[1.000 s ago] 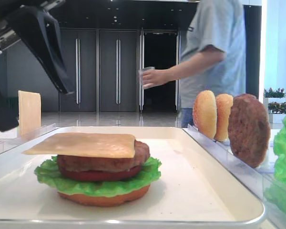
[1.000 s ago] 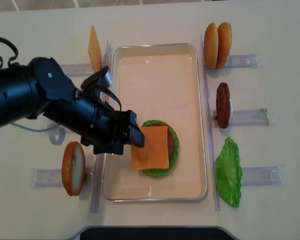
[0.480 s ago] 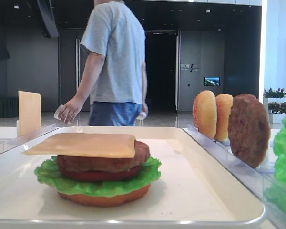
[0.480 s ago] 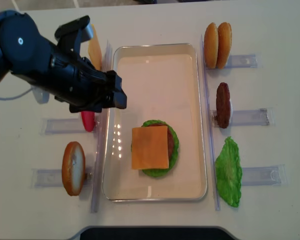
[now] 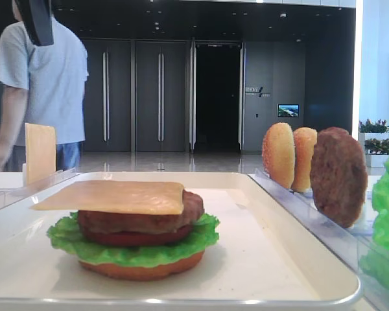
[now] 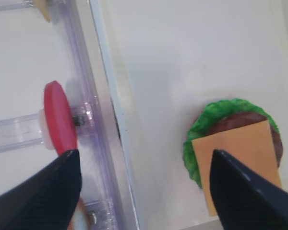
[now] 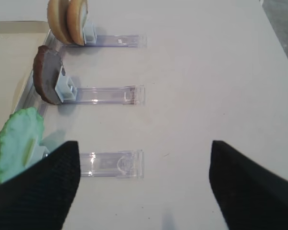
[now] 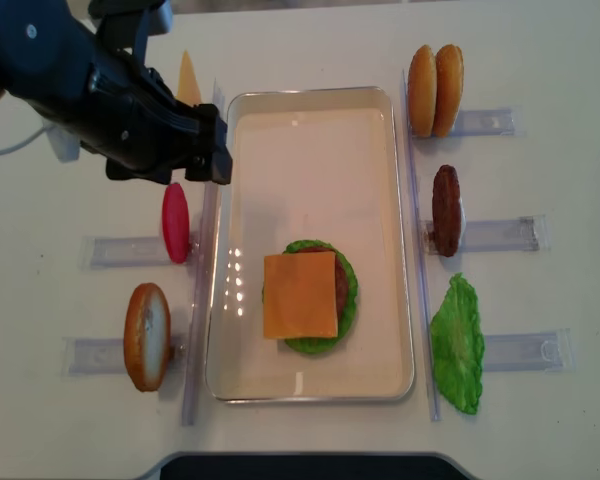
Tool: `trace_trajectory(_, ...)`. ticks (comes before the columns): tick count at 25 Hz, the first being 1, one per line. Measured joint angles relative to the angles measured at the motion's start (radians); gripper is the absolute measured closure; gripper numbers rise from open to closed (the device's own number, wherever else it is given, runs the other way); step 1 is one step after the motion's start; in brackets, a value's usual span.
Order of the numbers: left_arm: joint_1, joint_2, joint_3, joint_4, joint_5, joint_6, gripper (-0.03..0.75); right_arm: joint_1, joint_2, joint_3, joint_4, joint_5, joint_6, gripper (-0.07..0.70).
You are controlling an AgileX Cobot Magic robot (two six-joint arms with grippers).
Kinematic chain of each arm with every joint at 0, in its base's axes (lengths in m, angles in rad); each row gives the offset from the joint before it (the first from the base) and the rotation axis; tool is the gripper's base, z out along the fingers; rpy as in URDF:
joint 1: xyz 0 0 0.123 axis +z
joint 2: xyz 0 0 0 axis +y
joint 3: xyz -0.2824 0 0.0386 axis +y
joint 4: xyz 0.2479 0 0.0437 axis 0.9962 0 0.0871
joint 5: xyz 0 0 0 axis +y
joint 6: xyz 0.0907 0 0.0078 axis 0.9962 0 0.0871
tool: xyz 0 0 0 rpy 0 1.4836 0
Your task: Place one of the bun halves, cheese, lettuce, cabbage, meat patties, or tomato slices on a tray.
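The cream-white tray (image 8: 310, 115) holds a stack: bottom bun half (image 5: 142, 267), lettuce (image 5: 133, 245), tomato slice, meat patty (image 5: 142, 219) and a cheese (image 8: 300, 295) square lying flat on top. My left gripper (image 8: 218, 150) hovers above the tray's left rim, well back from the stack, open and empty. Its wrist view shows the cheese (image 6: 240, 158) near the right finger and a red tomato slice (image 6: 60, 124) upright in its rack on the left. My right gripper (image 7: 144, 187) is open over bare table beside a clear rack (image 7: 113, 164).
Left racks hold an upright cheese slice (image 8: 188, 85), a tomato slice (image 8: 175, 222) and a bun half (image 8: 147, 336). Right racks hold two bun halves (image 8: 435, 90), a patty (image 8: 446, 210) and a lettuce leaf (image 8: 458, 342). A person stands behind the table's far left.
My left gripper let go of the cheese on the stack, drew back up and to the far left, and its jaws opened wider. The person in the background walked leftward.
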Motion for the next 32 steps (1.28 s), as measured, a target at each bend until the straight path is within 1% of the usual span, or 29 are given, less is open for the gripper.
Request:
trace_trajectory(3, 0.04, 0.011, -0.026, 0.033, 0.053, -0.007, 0.079, 0.0, 0.0, 0.0, -0.001, 0.0, 0.0, 0.076)
trace_trajectory(5, 0.091, 0.015, -0.041, 0.039, 0.073, 0.001, 0.078, 0.0, 0.0, 0.0, -0.002, 0.0, 0.0, 0.076)
trace_trajectory(7, 0.159, 0.015, -0.055, 0.045, 0.103, 0.032, 0.077, 0.002, 0.0, 0.0, -0.001, 0.0, 0.0, 0.076)
trace_trajectory(9, 0.227, 0.015, -0.06, 0.048, 0.123, 0.069, 0.077, 0.003, 0.0, 0.0, 0.001, 0.0, 0.0, 0.076)
trace_trajectory(14, 0.408, 0.015, -0.063, 0.062, 0.146, 0.169, 0.077, 0.004, 0.0, 0.0, 0.002, 0.0, 0.0, 0.076)
trace_trajectory(17, 0.494, 0.015, -0.063, 0.103, 0.159, 0.213, 0.077, 0.005, 0.0, 0.0, 0.002, 0.0, 0.0, 0.076)
trace_trajectory(20, 0.56, 0.015, -0.063, 0.127, 0.16, 0.224, 0.077, 0.005, 0.0, 0.0, 0.002, 0.0, 0.0, 0.076)
trace_trajectory(23, 0.581, 0.015, -0.063, 0.127, 0.16, 0.236, 0.077, 0.005, 0.0, 0.0, 0.002, 0.0, 0.0, 0.076)
trace_trajectory(26, 0.581, 0.015, -0.063, 0.126, 0.16, 0.244, 0.076, 0.005, 0.0, 0.0, 0.002, 0.0, 0.0, 0.076)
trace_trajectory(29, 0.581, 0.012, -0.063, 0.132, 0.171, 0.249, 0.076, 0.005, 0.0, 0.0, 0.002, 0.0, 0.0, 0.076)
trace_trajectory(32, 0.581, -0.022, -0.063, 0.136, 0.176, 0.268, 0.076, 0.005, 0.0, 0.0, 0.002, 0.0, 0.0, 0.076)
